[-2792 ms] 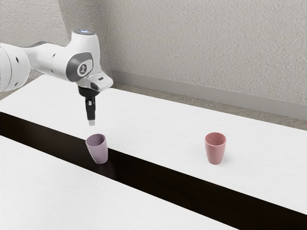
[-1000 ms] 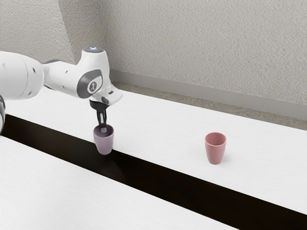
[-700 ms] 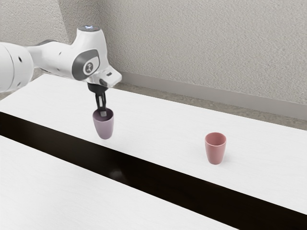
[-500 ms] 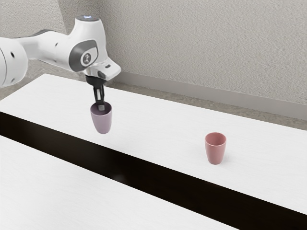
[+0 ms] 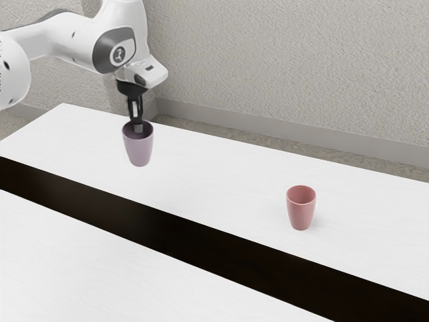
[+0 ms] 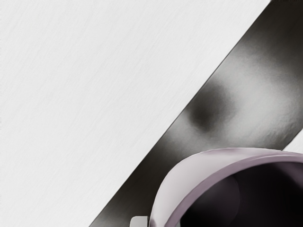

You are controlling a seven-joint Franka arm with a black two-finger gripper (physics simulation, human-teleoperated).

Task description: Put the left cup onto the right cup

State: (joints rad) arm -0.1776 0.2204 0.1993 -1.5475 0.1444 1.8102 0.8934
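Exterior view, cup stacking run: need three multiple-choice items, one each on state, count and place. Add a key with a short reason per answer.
1. State: the lilac cup is
A. held mouth up in the air by the gripper
B. lying on its side on the table
C. stacked on the pink cup

2. Count: how many cups are there?
A. one
B. two
C. three

3. Place: the pink cup stands
A. directly under the gripper
B. inside the lilac cup
C. on the table, toward the exterior view's right

Key:
1 A: the gripper pinches its rim and it hangs above the table.
2 B: there is one lilac cup and one pink.
3 C: it stands alone on the white surface, well apart from the arm.
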